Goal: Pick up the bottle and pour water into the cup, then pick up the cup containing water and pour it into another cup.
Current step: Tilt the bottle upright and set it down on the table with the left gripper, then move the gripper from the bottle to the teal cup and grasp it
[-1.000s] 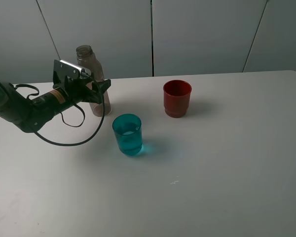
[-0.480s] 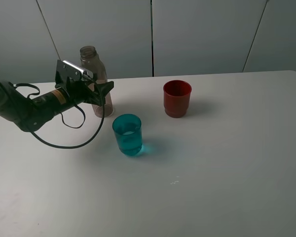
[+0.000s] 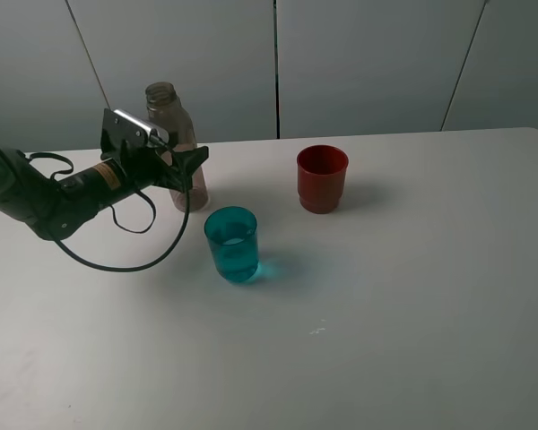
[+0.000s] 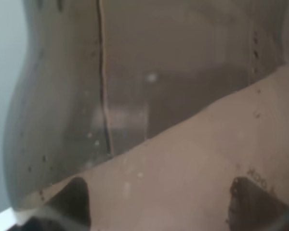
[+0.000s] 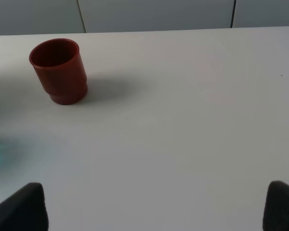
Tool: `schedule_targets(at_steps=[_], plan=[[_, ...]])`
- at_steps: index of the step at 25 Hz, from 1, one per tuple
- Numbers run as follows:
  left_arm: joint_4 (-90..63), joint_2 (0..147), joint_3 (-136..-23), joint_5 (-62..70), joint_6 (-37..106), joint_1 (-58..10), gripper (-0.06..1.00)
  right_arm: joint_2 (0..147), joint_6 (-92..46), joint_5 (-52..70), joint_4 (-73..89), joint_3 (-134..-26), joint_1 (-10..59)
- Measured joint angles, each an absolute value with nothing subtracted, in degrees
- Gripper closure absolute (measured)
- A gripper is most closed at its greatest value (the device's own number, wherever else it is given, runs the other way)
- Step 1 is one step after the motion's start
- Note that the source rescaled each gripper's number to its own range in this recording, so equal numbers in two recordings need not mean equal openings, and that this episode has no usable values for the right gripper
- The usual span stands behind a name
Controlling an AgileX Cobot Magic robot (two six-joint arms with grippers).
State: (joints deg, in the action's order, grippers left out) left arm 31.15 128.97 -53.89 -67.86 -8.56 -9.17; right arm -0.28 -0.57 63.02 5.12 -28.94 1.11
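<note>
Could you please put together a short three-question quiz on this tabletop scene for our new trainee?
1. True or false: the bottle has a cap on.
2. Multiple choice: in the exterior high view, the teal cup stands, relative to the red cup: A) left of it and nearer the camera; B) right of it and farther back; C) stacked inside it.
3. Fill in: the left gripper is closed on the ____.

Key: 1 false; 2 A; 3 bottle.
</note>
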Motion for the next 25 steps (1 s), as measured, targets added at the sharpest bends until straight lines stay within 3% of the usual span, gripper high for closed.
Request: schedule_targets(at_steps=[1, 2, 4, 5, 6, 9, 17, 25], plan=[[31.15, 128.97, -53.89, -68.28, -8.56, -9.17, 0.92, -0.28, -0.57, 63.02, 5.12, -28.94, 1.11], [31.15, 128.97, -53.89, -68.28, -8.56, -9.17, 0.79, -0.28, -0.57, 63.02, 5.12, -28.94, 1.11], [31.02, 128.97, -53.89, -68.86, -8.56, -9.17, 0.23, -0.28, -0.57, 63.02, 5.12, -28.94, 1.11], [31.02, 128.97, -53.89, -69.12, -8.56, -9.17, 0.08, -0.28, -0.57, 63.02, 5.12, -28.94, 1.11], [30.95, 128.97, -53.89, -69.12, -8.56, -9.17, 0.01, -0.28, -0.57, 63.02, 5.12, -28.94, 1.11], [30.89, 128.45, -53.89, -69.12, -8.56, -9.17, -0.03, -0.28, -0.57, 63.02, 5.12, -28.94, 1.11], [30.73, 122.19, -53.89, -68.81, -8.56, -9.17, -0.02, -0.28, -0.57, 63.02, 5.12, -28.94, 1.11], [31.53, 108.83, -53.79, -57.37, -9.95, -9.17, -0.02, -0.28, -0.57, 63.02, 5.12, -28.94, 1.11]])
